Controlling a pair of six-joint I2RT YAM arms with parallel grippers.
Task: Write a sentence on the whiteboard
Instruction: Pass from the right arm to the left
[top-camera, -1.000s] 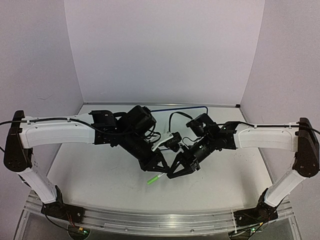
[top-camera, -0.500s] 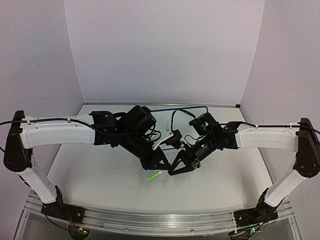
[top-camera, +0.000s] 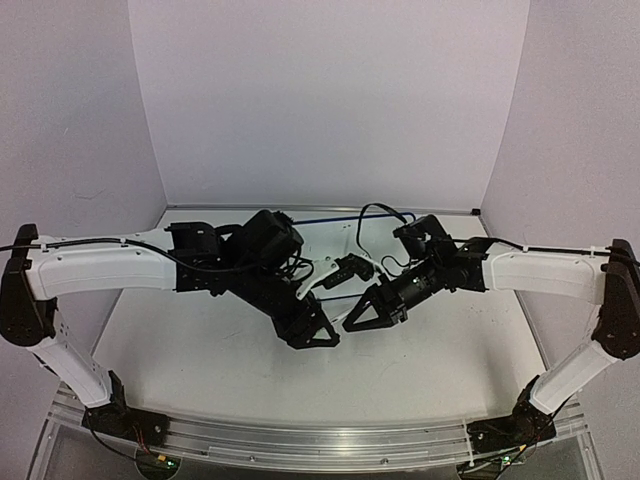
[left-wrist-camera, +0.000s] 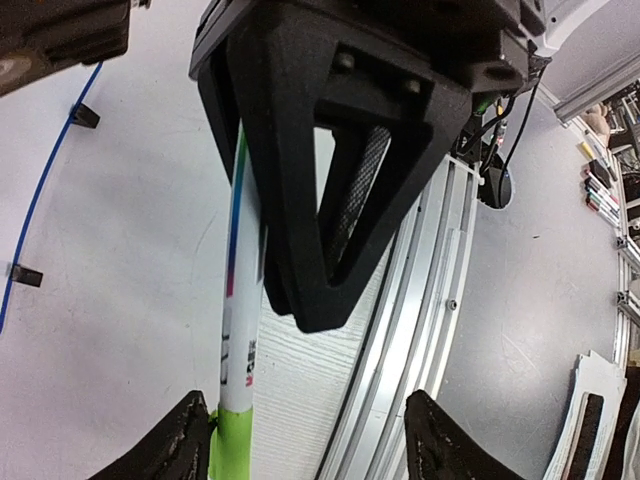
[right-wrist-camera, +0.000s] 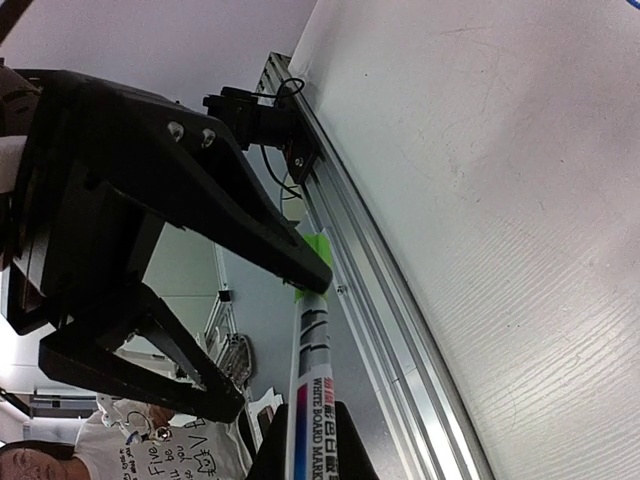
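Note:
My right gripper (right-wrist-camera: 308, 428) is shut on the white barrel of a whiteboard marker (right-wrist-camera: 312, 350). The marker's green cap (left-wrist-camera: 226, 440) lies against one finger (left-wrist-camera: 185, 442) of my left gripper (left-wrist-camera: 312, 452), whose jaws stand wide apart and open. In the top view the two grippers meet tip to tip, left (top-camera: 318, 335) and right (top-camera: 356, 322), and they hide the marker. Only the blue rim of the whiteboard (top-camera: 345, 215) shows behind the arms, and the rim (left-wrist-camera: 50, 185) also shows in the left wrist view. The sentence is hidden.
An aluminium rail (top-camera: 320, 440) runs along the table's near edge, close below the grippers (left-wrist-camera: 420, 290). The board's black feet (left-wrist-camera: 85, 115) stand on the white table (top-camera: 200, 350). Walls close the back and both sides.
My left gripper has opened off the green cap. My right gripper has shifted slightly back from the near edge, and the cap no longer shows in the top view.

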